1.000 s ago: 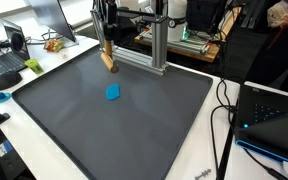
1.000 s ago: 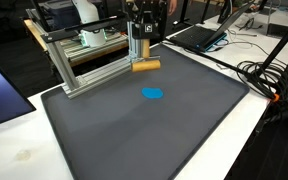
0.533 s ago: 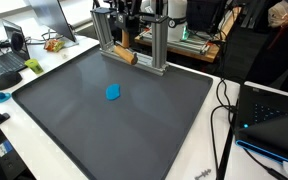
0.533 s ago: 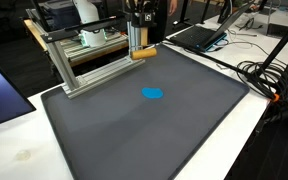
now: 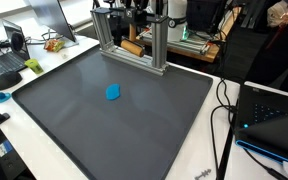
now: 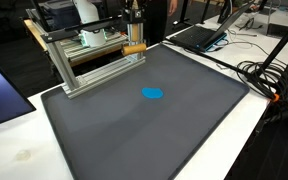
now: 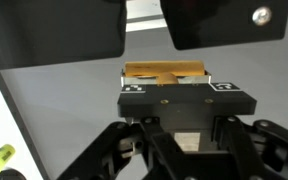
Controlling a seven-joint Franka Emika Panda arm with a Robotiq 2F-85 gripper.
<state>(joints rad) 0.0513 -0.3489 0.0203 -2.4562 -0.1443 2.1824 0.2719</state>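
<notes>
1. The gripper (image 6: 134, 38) is closed about halfway on a wooden block (image 6: 134, 47) and holds it clear of the mat (image 6: 154, 130), at the far edge of the table.
2. In an exterior view, the block's long axis lies nearly level and runs left to right across the picture, roughly along the lower rail of the metal frame (image 6: 84, 75).
3. In an exterior view, the same block (image 5: 131, 46) looks slightly tilted. Its long axis drops from upper left to lower right, and it shows inside the opening of the frame (image 5: 156, 45), about midway between the posts.
4. In the wrist view the block (image 7: 164, 72) lies crosswise, held by the handle at its middle between the two fingers (image 7: 134, 88). Its ends point to the left and right of the picture.
5. Whether the block touches the frame cannot be told.
6. The frame is an open rack of bars, and the block is seen within its opening.
7. A small blue piece (image 5: 113, 92) lies flat on the dark mat, well apart from the block and the gripper.
</notes>
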